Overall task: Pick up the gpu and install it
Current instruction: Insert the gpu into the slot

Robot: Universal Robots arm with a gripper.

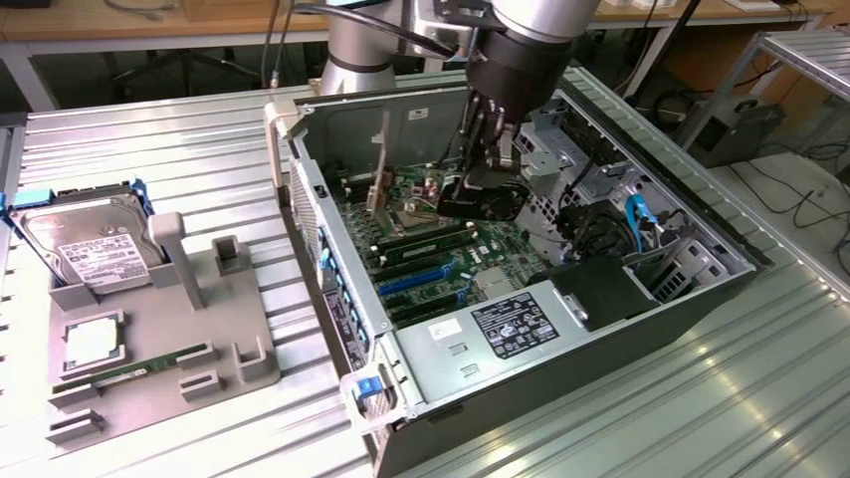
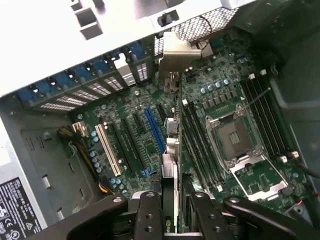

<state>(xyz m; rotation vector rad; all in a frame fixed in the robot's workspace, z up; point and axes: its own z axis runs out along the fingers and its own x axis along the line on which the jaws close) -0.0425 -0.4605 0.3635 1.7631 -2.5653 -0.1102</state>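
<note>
- The black two-fingered gripper [image 1: 481,189] on the silver arm is down inside the open grey computer case [image 1: 664,214], fingers closed tight on the gpu [image 2: 170,165], a thin green card seen edge-on with its silver end bracket [image 2: 176,50] by the case's rear slot wall.
- The card hangs above the green motherboard [image 2: 130,107], over the gap between the blue expansion slot [image 2: 154,130] and the black memory slots [image 2: 197,145].
- Risk, as I judge it: if the card edge lands beside the blue slot rather than in it, pressing down could bend the board.
- The bracket could catch on the rear wall and tilt the card.
- The empty silver processor socket [image 2: 232,137] sits just beyond the memory slots; sideways drift could hit them.
</note>
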